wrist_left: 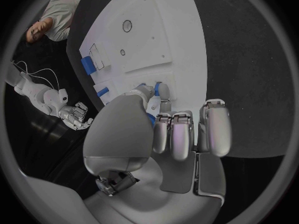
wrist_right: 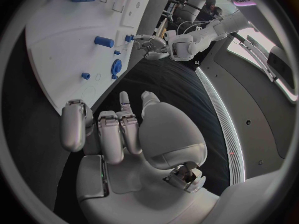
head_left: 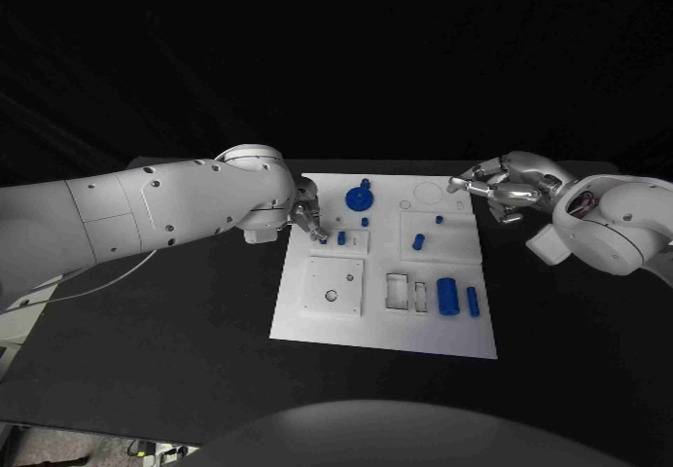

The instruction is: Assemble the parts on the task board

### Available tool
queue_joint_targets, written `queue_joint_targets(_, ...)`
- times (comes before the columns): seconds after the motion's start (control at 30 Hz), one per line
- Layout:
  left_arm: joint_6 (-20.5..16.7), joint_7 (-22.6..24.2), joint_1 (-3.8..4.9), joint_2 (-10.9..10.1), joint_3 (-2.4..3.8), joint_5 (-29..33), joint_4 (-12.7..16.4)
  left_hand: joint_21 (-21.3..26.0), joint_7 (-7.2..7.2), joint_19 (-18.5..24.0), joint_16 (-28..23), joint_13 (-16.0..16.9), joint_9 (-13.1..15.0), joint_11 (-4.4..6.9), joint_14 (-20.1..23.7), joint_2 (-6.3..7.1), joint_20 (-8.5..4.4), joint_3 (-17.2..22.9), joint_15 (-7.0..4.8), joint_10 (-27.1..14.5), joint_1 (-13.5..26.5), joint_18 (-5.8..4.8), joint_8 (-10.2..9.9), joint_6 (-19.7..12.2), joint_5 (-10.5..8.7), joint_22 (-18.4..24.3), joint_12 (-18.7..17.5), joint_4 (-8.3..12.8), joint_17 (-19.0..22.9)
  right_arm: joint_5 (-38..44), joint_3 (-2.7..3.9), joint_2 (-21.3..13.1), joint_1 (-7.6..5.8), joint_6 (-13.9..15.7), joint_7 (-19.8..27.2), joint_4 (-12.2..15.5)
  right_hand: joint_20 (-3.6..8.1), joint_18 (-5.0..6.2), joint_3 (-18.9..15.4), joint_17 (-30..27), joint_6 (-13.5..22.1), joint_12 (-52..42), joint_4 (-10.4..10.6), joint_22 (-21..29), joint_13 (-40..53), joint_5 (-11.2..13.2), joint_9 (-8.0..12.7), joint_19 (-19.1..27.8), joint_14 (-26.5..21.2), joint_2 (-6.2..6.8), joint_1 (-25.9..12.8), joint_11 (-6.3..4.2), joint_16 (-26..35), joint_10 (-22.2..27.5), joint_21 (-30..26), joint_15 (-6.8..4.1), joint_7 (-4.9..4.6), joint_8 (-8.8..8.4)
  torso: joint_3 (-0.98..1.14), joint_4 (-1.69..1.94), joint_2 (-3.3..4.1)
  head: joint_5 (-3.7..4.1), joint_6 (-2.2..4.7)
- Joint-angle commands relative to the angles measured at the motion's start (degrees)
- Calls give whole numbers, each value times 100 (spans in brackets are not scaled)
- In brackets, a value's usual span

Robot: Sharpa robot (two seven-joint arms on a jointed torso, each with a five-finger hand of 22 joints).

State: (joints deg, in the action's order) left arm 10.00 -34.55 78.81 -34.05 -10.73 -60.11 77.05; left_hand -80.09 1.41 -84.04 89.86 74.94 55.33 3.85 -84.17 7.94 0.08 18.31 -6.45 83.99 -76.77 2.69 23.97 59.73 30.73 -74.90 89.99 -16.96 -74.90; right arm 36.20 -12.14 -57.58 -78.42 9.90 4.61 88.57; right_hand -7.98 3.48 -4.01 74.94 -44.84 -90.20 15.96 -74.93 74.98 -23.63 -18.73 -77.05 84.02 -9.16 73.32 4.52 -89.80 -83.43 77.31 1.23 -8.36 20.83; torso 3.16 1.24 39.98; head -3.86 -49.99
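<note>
In the head view, the left robot hand (head_left: 303, 220) sits at the left edge of the task board (head_left: 343, 336), its fingertips on a small blue peg (head_left: 341, 237) that lies or stands in the board's upper left part. Whether the peg is pinched or only touched I cannot tell here. The peg's long axis runs roughly toward and away from the robot. The right robot hand (head_left: 502, 187) hovers off the board's far right corner, fingers curled loosely and holding nothing, well apart from the peg. A blue gear (head_left: 361, 198) stands just beyond the peg; a long blue cylinder (head_left: 446, 295) and a slimmer blue bar (head_left: 473, 301) lie side by side in the board's near right part, both pointing toward the robot.

In the left wrist view, the fingers (wrist_left: 163, 103) of the left robot hand meet around a blue peg (wrist_left: 157, 89) just over the board, so I judge it held.

In the right wrist view, the right robot hand (wrist_right: 118, 129) is half curled and empty, beside the board's (wrist_right: 56, 55) edge; a small blue peg is its nearest part.
</note>
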Motion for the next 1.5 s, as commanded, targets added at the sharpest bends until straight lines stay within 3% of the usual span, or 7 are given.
queue_joint_targets(0.03,1,-30,-7,41,-4,64,-4,6,-139,-132,14,1506,2,30,-583,-15,-41,635,-43,601,-17,-13,-5,126,29,-901,1,586,-1510,15,-1,2,5,-38,58,7,-4,40,4,1506,-51,20,-39,-991,1502,-32,-10,25,598,0,64,0,-20,-657,-22,38,8,-29,-2,-1,2,-3,-1)
queue_joint_targets(0.87,94,-41,-8,105,-5,-81,-51,36,-121,-126,14,1506,45,21,-583,4,-46,770,-42,601,5,-9,20,73,-15,-891,1,692,-1510,16,-1,7,11,-14,83,-13,-5,41,16,1506,-62,20,-64,-990,1502,-26,-14,26,598,19,120,-1,-20,-657,-27,38,10,-28,-7,4,4,-6,-1)
queue_joint_targets(1.1,77,8,-7,93,-5,-91,-45,126,-103,-87,14,1506,-13,-10,-583,-12,-13,641,-7,601,296,6,-113,-137,-1072,-862,1,655,-1510,16,-1,13,18,-11,89,-18,-5,40,16,1506,-63,20,-63,-991,1502,-23,-15,25,598,20,122,0,-20,-657,-25,38,9,-27,-6,6,2,-16,-1)
queue_joint_targets(1.17,107,-6,-7,89,-6,-67,-46,137,-100,-82,14,1506,-45,-18,-583,-29,-2,520,5,601,403,7,-145,-149,-1437,-863,1,604,-1510,15,-1,14,19,-11,89,-17,-5,40,16,1506,-63,20,-63,-991,1502,-23,-15,25,598,20,122,0,-20,-657,-25,38,9,-27,-5,3,4,-16,-1)
queue_joint_targets(1.27,154,-33,-7,81,-7,-41,-49,162,-61,-72,14,1506,-118,-48,-583,-48,17,292,29,601,615,10,-227,-199,-1825,-858,1,480,-1510,15,-1,16,20,-11,91,-20,-5,40,17,1506,-64,20,-61,-991,1502,-22,-15,24,598,18,123,0,-20,-657,-25,38,8,-27,-8,2,3,-21,-1)
queue_joint_targets(1.4,227,-73,-8,71,-19,-9,-60,193,10,-57,14,1506,-298,-112,-583,-102,64,16,78,601,800,13,-405,-293,-2179,-855,1,370,-1510,15,-1,15,22,-11,92,-20,-5,40,17,1506,-65,20,-60,-991,1502,-22,-15,24,598,17,123,0,-20,-657,-25,38,8,-27,-4,3,0,-22,-1)
queue_joint_targets(1.5,260,-97,-8,62,-38,30,-67,215,66,-48,14,1506,-413,-155,-583,-124,89,-192,114,601,935,18,-501,-335,-2336,-853,1,288,-1510,15,-1,15,23,-9,94,-20,-5,40,18,1506,-65,20,-59,-991,1502,-22,-15,24,598,15,124,0,-20,-657,-25,38,7,-27,-3,2,1,-18,-1)
